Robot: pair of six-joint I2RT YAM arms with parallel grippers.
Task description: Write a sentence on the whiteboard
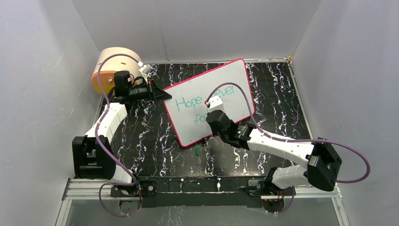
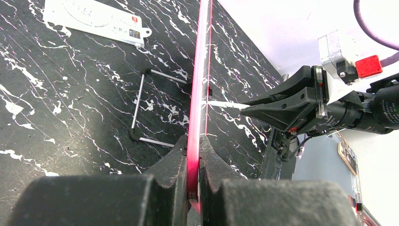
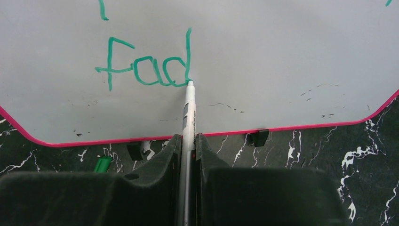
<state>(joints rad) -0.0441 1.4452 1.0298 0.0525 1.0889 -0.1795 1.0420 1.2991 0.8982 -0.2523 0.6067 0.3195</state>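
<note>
— Top view?
— Whiteboard (image 1: 188, 125) on the table (image 1: 141, 136); sentence (image 1: 202, 101) unfinished, left hand (image 1: 164, 95) at its edge.
— Left wrist?
— That hand pinched the thin rim (image 2: 200, 70): stiff, light, probably the right hold.
— Right wrist?
— Right hand (image 3: 188, 141) clamped the pen (image 3: 189, 113), tip touching "fad".

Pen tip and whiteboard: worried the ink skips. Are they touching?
Touching: right wrist view shows the pen, tip pressed on the whiteboard at the d's foot.

The right claw (image 3: 188, 141) clamps a pen (image 3: 189, 113), tip touching the whiteboard (image 3: 263, 61) at the unfinished sentence (image 3: 146, 70), "fad".
</note>
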